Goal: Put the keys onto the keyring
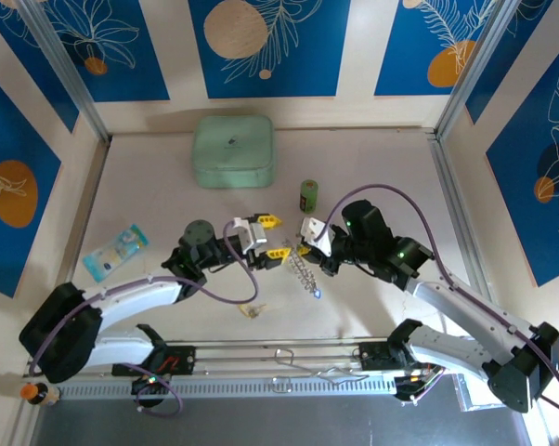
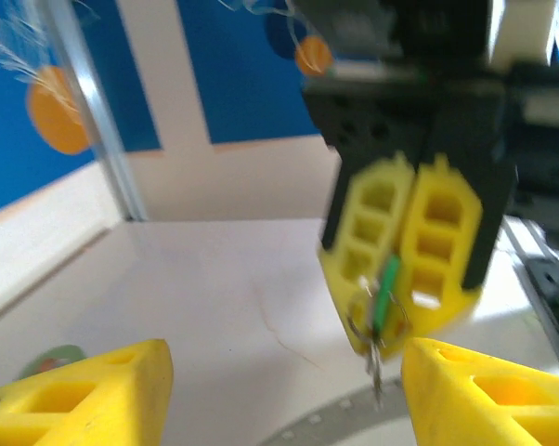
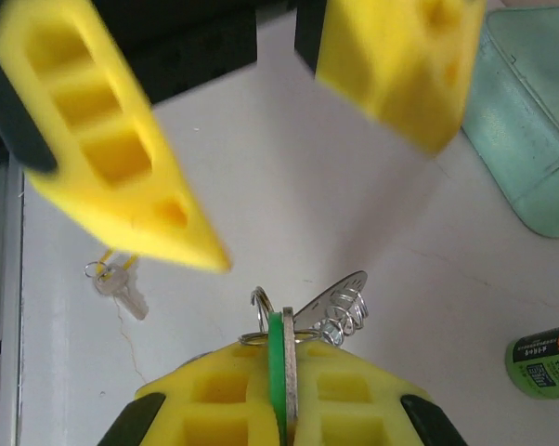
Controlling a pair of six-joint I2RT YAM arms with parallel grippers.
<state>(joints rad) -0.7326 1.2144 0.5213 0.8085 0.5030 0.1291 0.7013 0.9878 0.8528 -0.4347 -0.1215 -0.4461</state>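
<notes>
Over table (image 1: 372, 307): left gripper (image 1: 280, 236) jaws spread wide, just beside right gripper (image 3: 281, 362). Right gripper clamped on green key (image 3: 276, 339). Keyring (image 1: 303, 271) dangles just below right gripper. Loose key (image 3: 122, 288) lies well apart from it.

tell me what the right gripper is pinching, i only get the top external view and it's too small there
Observer: In the right wrist view the right gripper is shut on a green-headed key, held edge-on.
Operator: is it threaded on yet
Observer: The silvery coil of the keyring sits right beside that key's head, with thin wire loops there; whether it is threaded I cannot tell.
Operator: and the other one lying loose
Observer: That loose key lies flat on the table, silvery, with a small yellow loop at its head.
</notes>
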